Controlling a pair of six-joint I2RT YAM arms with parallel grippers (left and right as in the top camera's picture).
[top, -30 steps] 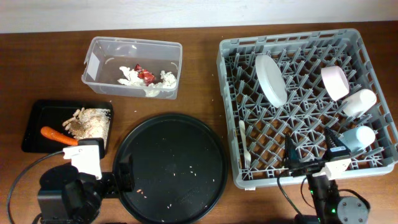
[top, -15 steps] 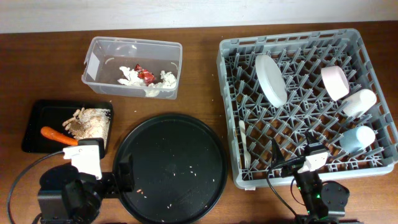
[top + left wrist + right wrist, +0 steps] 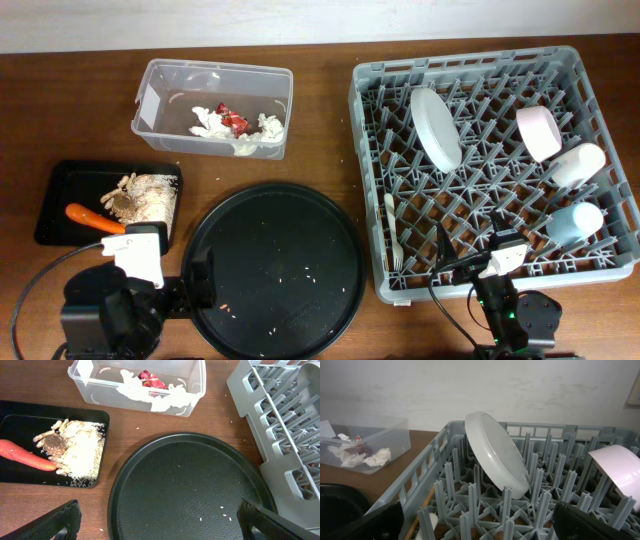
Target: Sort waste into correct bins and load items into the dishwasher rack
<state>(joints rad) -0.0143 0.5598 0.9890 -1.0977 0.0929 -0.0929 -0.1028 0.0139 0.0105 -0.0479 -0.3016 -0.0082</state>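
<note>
From above, the grey rack (image 3: 362, 170) is filling the right side of the frame. A white plate (image 3: 436, 130) is standing on edge among its pegs, upper middle. A pink bowl (image 3: 538, 133), a white cup (image 3: 578, 164) and a pale blue cup (image 3: 574, 222) are lining its right side, and a white fork (image 3: 393, 232) is lying near its lower left corner. At upper left, a clear tub (image 3: 160, 90) is holding tissues (image 3: 258, 132) and a red wrapper (image 3: 234, 122). At left, a black tray (image 3: 60, 190) is carrying a carrot (image 3: 93, 217), crumbly scraps (image 3: 150, 195) and a brown lump (image 3: 120, 203). A round tray (image 3: 275, 270) is sitting at lower centre.

In the left wrist view, the left gripper (image 3: 159, 522) is hanging over the round tray, its fingers spread wide at the lower corners, gripping nothing.

In the right wrist view, the right gripper (image 3: 477, 527) is hovering at the rack's near edge, fingers likewise spread wide and gripping nothing, with the tilted plate straight ahead.
</note>
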